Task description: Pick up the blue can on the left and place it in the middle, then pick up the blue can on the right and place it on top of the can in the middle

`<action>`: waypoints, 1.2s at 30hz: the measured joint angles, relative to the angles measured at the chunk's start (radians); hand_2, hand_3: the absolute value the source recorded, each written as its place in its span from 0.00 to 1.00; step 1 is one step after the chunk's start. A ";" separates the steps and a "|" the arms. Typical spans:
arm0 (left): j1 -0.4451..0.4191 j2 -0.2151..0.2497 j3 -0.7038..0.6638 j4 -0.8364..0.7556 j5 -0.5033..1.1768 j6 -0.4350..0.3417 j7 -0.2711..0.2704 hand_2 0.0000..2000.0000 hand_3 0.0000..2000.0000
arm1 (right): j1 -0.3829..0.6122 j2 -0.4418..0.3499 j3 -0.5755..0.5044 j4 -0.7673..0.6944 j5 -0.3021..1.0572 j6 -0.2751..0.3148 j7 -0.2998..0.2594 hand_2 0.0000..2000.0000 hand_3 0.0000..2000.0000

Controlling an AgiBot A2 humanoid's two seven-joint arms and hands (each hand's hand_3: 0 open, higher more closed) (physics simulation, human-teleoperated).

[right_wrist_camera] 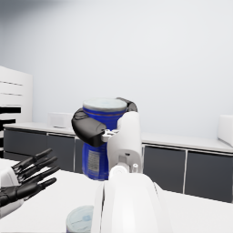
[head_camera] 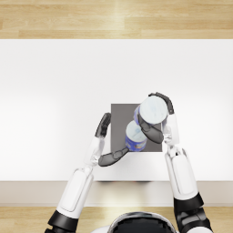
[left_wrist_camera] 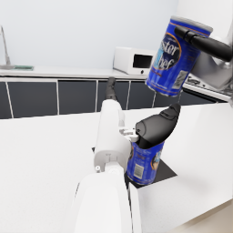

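Note:
One blue can (head_camera: 135, 136) stands upright on the dark grey mat (head_camera: 119, 119) in the middle of the white table. My left hand (head_camera: 101, 142) lies just left of it with its fingers stretched out and its thumb (left_wrist_camera: 157, 127) next to the can's rim; it holds nothing. My right hand (head_camera: 154, 131) grips a second blue can (head_camera: 153, 110) in the air, above and slightly right of the standing can. In the left wrist view this lifted can (left_wrist_camera: 177, 57) hangs tilted over the standing can (left_wrist_camera: 144, 164). In the right wrist view my right hand (right_wrist_camera: 93, 127) wraps the can (right_wrist_camera: 101, 136).
The table's front edge (head_camera: 113, 181) runs close below the mat. A white microwave (left_wrist_camera: 134, 60) sits on a far counter above dark cabinets (left_wrist_camera: 45, 98). Wooden floor (head_camera: 113, 18) lies beyond the table's far side.

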 measured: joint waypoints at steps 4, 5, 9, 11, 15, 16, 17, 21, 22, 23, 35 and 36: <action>-0.051 -0.019 -0.126 -0.103 0.000 0.001 0.008 0.00 0.00 | -0.024 0.004 0.041 0.013 0.000 -0.044 -0.036 1.00 0.76; -0.058 -0.020 -0.154 -0.114 0.000 0.001 0.009 0.00 0.00 | -0.030 0.004 0.049 0.014 0.000 -0.047 -0.040 1.00 0.76; -0.072 -0.016 -0.224 -0.135 0.000 0.001 0.010 0.00 0.00 | -0.048 0.005 0.070 -0.002 0.000 -0.058 -0.047 1.00 0.76; -0.073 -0.012 -0.240 -0.138 0.000 0.001 0.010 0.00 0.00 | -0.055 0.005 0.073 -0.015 0.000 -0.059 -0.049 1.00 0.76; -0.073 -0.003 -0.253 -0.140 0.000 0.001 0.011 0.00 0.00 | -0.071 0.005 0.073 -0.027 0.000 -0.063 -0.051 1.00 0.76; -0.073 -0.001 -0.254 -0.140 0.000 0.001 0.011 0.00 0.00 | -0.076 0.006 0.074 -0.030 0.000 -0.063 -0.050 1.00 0.76; -0.074 0.001 -0.254 -0.140 0.000 0.001 0.011 0.00 0.00 | -0.081 0.006 0.077 -0.034 0.000 -0.064 -0.051 1.00 0.76; -0.077 0.008 -0.252 -0.139 0.000 0.001 0.011 0.00 0.00 | -0.099 0.008 0.085 -0.039 0.000 -0.064 -0.051 1.00 0.76; -0.077 0.010 -0.251 -0.138 0.000 0.001 0.011 0.00 0.00 | -0.102 0.008 0.087 -0.042 0.000 -0.064 -0.050 1.00 0.76; -0.079 0.012 -0.249 -0.138 0.000 0.001 0.011 0.00 0.00 | -0.104 0.007 0.086 -0.045 0.000 -0.063 -0.049 1.00 0.76; -0.088 0.034 -0.250 -0.136 0.000 0.001 0.011 0.00 0.00 | -0.120 -0.006 0.082 -0.049 0.000 -0.147 -0.057 0.00 0.00; -0.087 0.036 -0.250 -0.136 0.000 0.001 0.011 0.00 0.00 | -0.121 -0.007 0.080 -0.043 0.000 -0.149 -0.057 0.00 0.00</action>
